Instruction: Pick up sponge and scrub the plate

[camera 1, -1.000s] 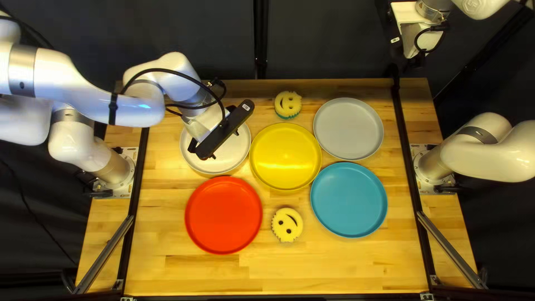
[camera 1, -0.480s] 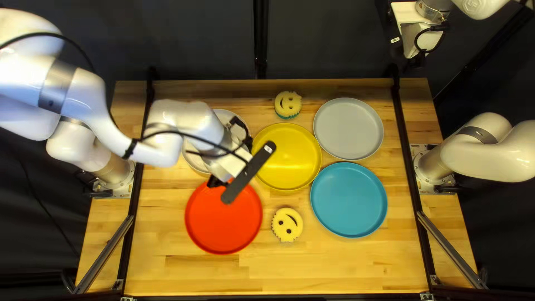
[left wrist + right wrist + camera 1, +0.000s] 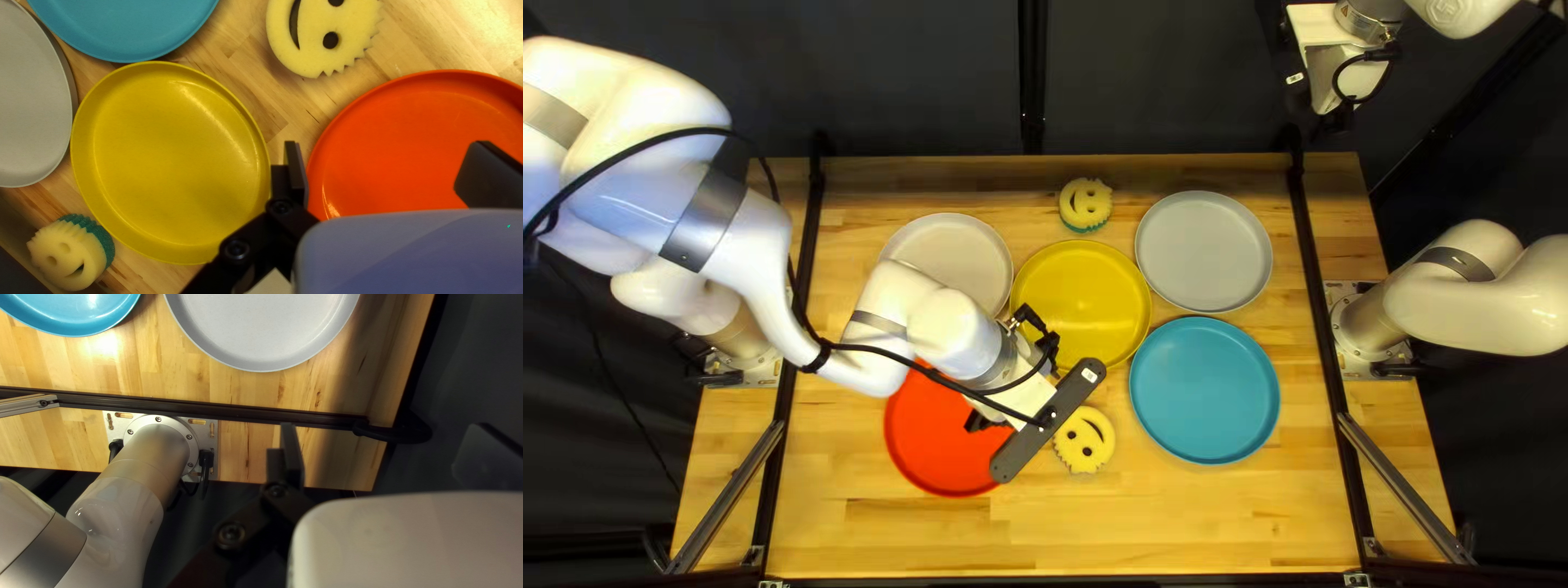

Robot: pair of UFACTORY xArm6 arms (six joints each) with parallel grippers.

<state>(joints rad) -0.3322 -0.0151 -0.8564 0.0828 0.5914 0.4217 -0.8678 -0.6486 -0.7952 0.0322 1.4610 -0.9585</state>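
Red plate (image 3: 942, 436), yellow plate (image 3: 1080, 294), blue plate (image 3: 1204, 390)

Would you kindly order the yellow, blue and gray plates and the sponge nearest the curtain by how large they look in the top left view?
1. Blue plate
2. Yellow plate and gray plate, too alike to rank
3. Sponge nearest the curtain

Pale wooden table (image 3: 1176, 534) before a dark curtain (image 3: 904, 82), in the top left view.
Black rails run down the table's left (image 3: 773, 474) and right (image 3: 1320, 305); silver bars slant at the lower left (image 3: 723, 501) and lower right (image 3: 1406, 490).
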